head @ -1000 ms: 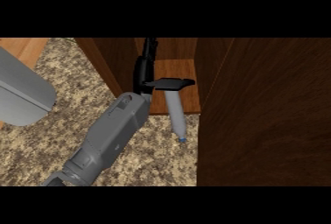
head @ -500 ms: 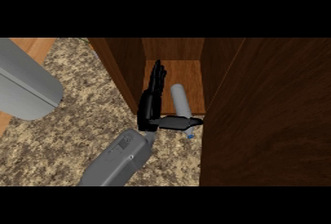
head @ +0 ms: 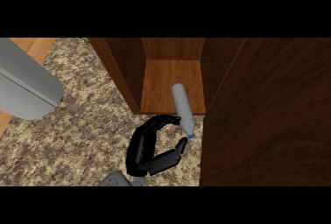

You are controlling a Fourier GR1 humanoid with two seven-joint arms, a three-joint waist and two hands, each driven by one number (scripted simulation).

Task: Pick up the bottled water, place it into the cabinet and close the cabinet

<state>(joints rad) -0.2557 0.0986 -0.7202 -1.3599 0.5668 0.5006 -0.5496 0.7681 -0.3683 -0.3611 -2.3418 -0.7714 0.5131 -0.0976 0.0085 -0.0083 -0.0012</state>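
Note:
The clear water bottle [head: 181,105] lies in the open wooden cabinet [head: 171,74]. Its blue-capped end [head: 191,136] points toward me and sticks out past the shelf's front edge. My left hand [head: 147,151] is just in front of the cabinet, over the counter. It is open, with relaxed fingers [head: 161,121] arching up beside the bottle's neck and the thumb [head: 173,154] spread below the cap. Nothing is held in it. Whether the fingertips touch the bottle I cannot tell. My right hand does not show; a grey object stands at the left edge.
The cabinet's dark door [head: 271,118] stands open at the right and fills that side of the view. The speckled stone counter [head: 77,144] stretches to the left of my hand. A strip of light wood [head: 32,43] shows at the top left.
My left hand has let go of the bottle and drawn back toward me, out of the cabinet. The bottle now rests on the shelf floor with its cap end forward.

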